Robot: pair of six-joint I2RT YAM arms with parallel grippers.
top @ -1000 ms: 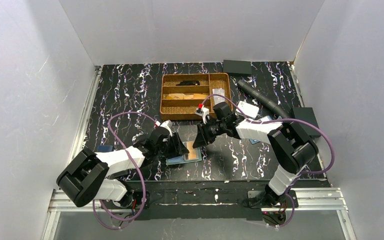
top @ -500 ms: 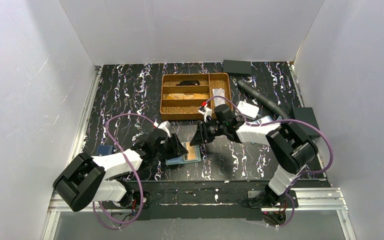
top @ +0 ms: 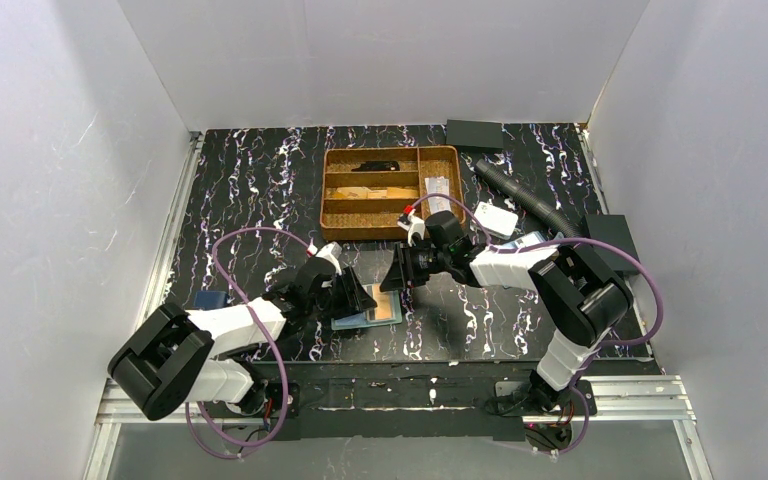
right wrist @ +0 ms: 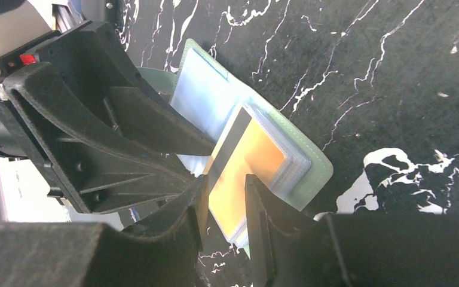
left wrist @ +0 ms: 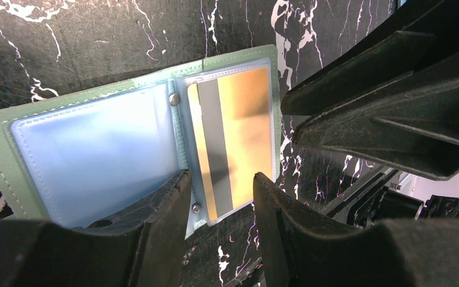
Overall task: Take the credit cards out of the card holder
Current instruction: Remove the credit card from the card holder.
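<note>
Card holder [top: 360, 322] lies open at 6 o'clock on the table [top: 260, 180]. Orange-gold card [left wrist: 233, 140] is not yet extracted from its pocket. Left gripper [left wrist: 221, 179] and right gripper [right wrist: 226, 182] hover over it, jaws parted and empty.

The card holder [left wrist: 95, 152] lies open on the table [left wrist: 95, 36], under the parted jaws of the left gripper [left wrist: 220, 179]. An orange-gold credit card [left wrist: 239, 131] occupies the pocket ahead of the finger gap. The right gripper [left wrist: 290, 119] stands just to the right.

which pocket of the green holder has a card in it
The pocket nearer the right arm: gold card with dark stripe inside. The other pocket looks pale blue.
</note>
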